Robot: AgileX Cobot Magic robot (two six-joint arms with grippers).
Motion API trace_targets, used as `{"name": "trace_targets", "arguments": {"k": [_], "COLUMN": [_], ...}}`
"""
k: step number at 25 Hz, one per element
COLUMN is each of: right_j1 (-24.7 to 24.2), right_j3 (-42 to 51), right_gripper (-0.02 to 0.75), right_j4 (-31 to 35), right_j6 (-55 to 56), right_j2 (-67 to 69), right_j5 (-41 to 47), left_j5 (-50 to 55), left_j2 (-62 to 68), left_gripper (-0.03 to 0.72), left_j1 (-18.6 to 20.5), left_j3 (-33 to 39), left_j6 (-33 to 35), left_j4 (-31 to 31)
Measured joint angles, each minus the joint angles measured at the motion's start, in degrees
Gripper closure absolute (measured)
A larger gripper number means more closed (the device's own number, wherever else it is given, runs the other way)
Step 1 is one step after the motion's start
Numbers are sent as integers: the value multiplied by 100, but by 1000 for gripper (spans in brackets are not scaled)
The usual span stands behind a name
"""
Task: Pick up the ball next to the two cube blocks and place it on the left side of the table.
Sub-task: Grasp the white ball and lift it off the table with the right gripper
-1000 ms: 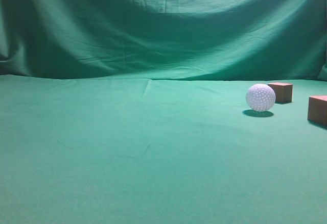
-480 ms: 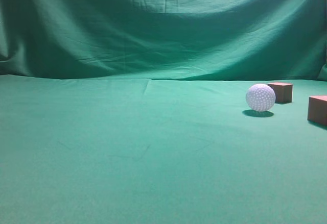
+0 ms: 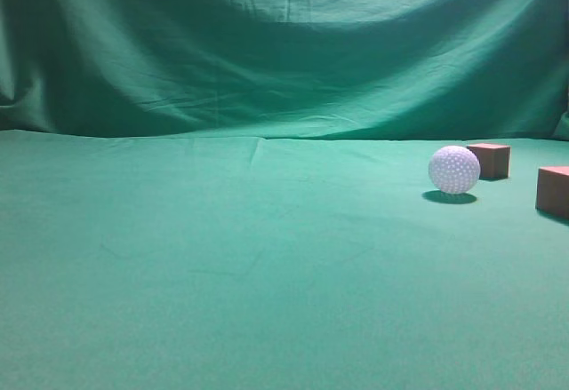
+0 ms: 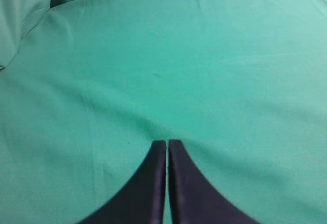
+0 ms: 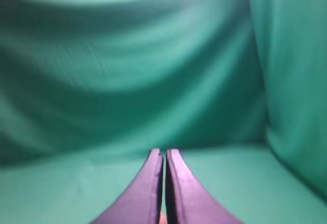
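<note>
The white dimpled ball (image 3: pixel 454 170) rests on the green table (image 3: pixel 222 266) at the right in the exterior view. One reddish-brown cube (image 3: pixel 491 160) sits just behind and right of it, the other cube (image 3: pixel 553 191) at the right edge. Neither gripper shows in the exterior view. My left gripper (image 4: pixel 167 143) is shut and empty above bare green cloth. My right gripper (image 5: pixel 164 152) is shut and empty, facing the green backdrop. The ball and cubes are out of the left wrist view; a bit of a reddish cube shows at the bottom of the right one.
The draped green backdrop (image 3: pixel 284 52) rises behind the table. In the left wrist view the cloth folds up at the far left corner (image 4: pixel 30 20). In the right wrist view a curtain fold (image 5: pixel 291 81) hangs at the right.
</note>
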Motion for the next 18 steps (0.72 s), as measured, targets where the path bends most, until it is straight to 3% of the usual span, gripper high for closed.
{"name": "trace_targets", "arguments": {"k": [2, 4, 8, 13, 18], "right_j1": [0, 0, 0, 0, 0], "right_j3": [0, -148, -1190, -2379, -2843], "right_gripper": [738, 738, 738, 738, 738], "right_j4": [-16, -41, -54, -54, -19], "right_j6": [42, 54, 66, 44, -469], "right_j2": [0, 0, 317, 1739, 3199], "right_j5": [-612, -376, 1160, 3468, 3976], "left_j5": [0, 0, 0, 0, 0], "left_j2": [0, 0, 0, 0, 0], "left_gripper": [688, 688, 688, 688, 688], "left_j1": [0, 0, 0, 0, 0], "left_j3": [0, 0, 0, 0, 0], "left_j6": [0, 0, 0, 0, 0], "left_j4": [0, 0, 0, 0, 0]}}
